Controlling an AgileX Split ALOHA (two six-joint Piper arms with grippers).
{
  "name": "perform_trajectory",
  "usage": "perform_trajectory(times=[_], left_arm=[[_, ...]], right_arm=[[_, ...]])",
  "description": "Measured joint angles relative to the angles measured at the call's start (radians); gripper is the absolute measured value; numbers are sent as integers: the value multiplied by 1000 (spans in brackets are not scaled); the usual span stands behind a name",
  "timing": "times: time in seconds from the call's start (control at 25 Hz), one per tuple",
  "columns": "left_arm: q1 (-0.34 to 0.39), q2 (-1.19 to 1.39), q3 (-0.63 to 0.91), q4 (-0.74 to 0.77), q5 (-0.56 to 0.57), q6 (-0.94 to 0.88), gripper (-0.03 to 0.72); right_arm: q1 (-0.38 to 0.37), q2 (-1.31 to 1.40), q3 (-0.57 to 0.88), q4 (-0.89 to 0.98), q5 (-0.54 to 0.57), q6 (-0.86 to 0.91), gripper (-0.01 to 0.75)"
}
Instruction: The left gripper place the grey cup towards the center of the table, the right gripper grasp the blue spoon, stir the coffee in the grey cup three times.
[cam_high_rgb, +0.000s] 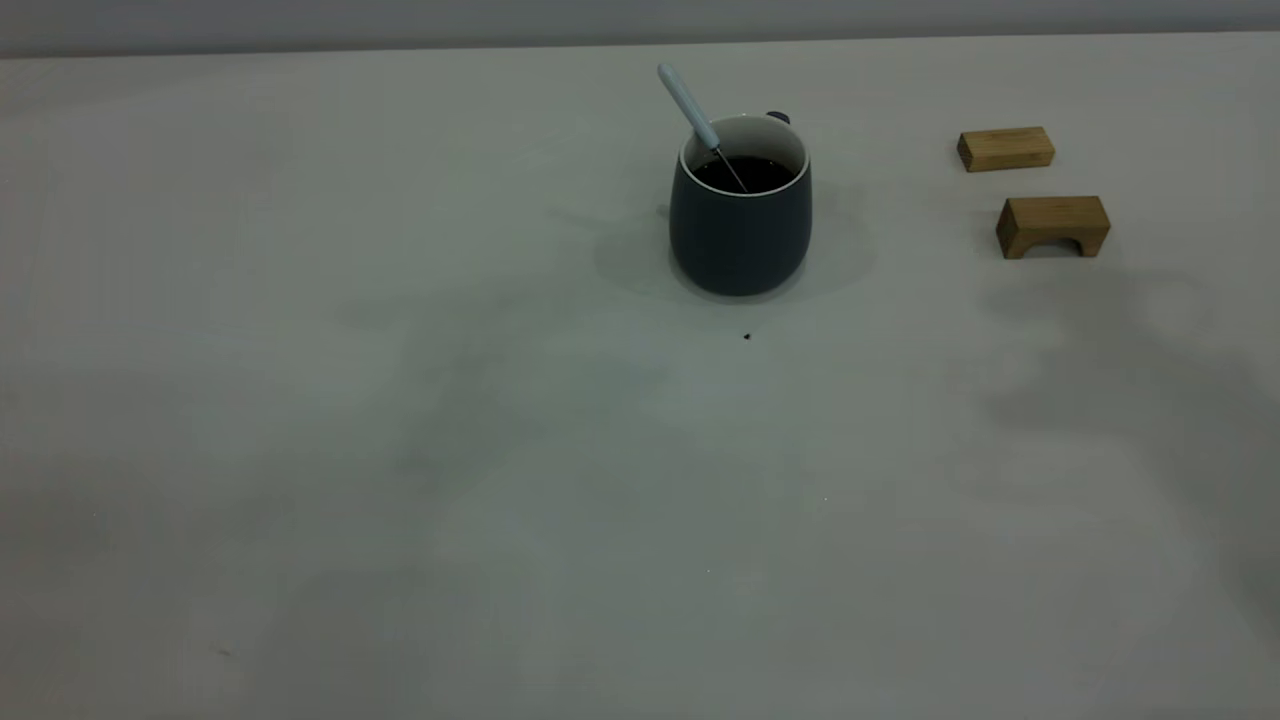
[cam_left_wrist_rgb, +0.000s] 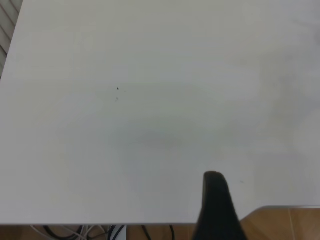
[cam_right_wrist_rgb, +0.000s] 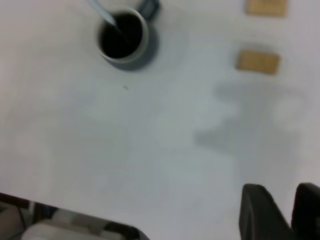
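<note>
1. Two black fingers (cam_right_wrist_rgb: 260, 215) of the right gripper (cam_right_wrist_rgb: 282, 212) show at the near edge of the table (cam_high_rgb: 400, 450) in the right wrist view; we see them standing slightly apart with a narrow gap between them, holding nothing and touching nothing.
2. One black finger (cam_left_wrist_rgb: 216, 205) of the left gripper shows in the left wrist view, over the bare tabletop near its edge; with only that finger in sight we cannot tell how its jaws stand, and it holds nothing we can see.
3. Neither arm appears in the exterior view.
4. We find the grey cup (cam_high_rgb: 740, 230) upright near the middle of the table, toward its far side: a rounded, matte slate-grey mug with a white inside and rim, its handle turned to the far side.
5. We see the coffee (cam_high_rgb: 760, 172), dark and nearly black, filling the cup with a round surface.
6. We note the blue spoon (cam_high_rgb: 688, 105) leaning in the cup, its slim pale-blue handle tilted up to the far left over the rim and its thin metal neck dipping into the liquid.
7. Two tan wooden blocks lie well to the right: a flat block (cam_high_rgb: 1005, 148) farther off and an arched block (cam_high_rgb: 1052, 226) nearer.
8. We spot a tiny dark speck (cam_high_rgb: 747, 337) on the smooth off-white tabletop just near of the cup.
</note>
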Motion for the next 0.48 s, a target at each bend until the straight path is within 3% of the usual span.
perform_trajectory(times=[0.24, 0.48], left_arm=[[0, 0, 0, 0, 0, 0, 585], [0, 0, 0, 0, 0, 0, 585]], right_arm=[[0, -192, 203, -32, 0, 9, 207], [0, -580, 410, -63, 0, 2, 215]])
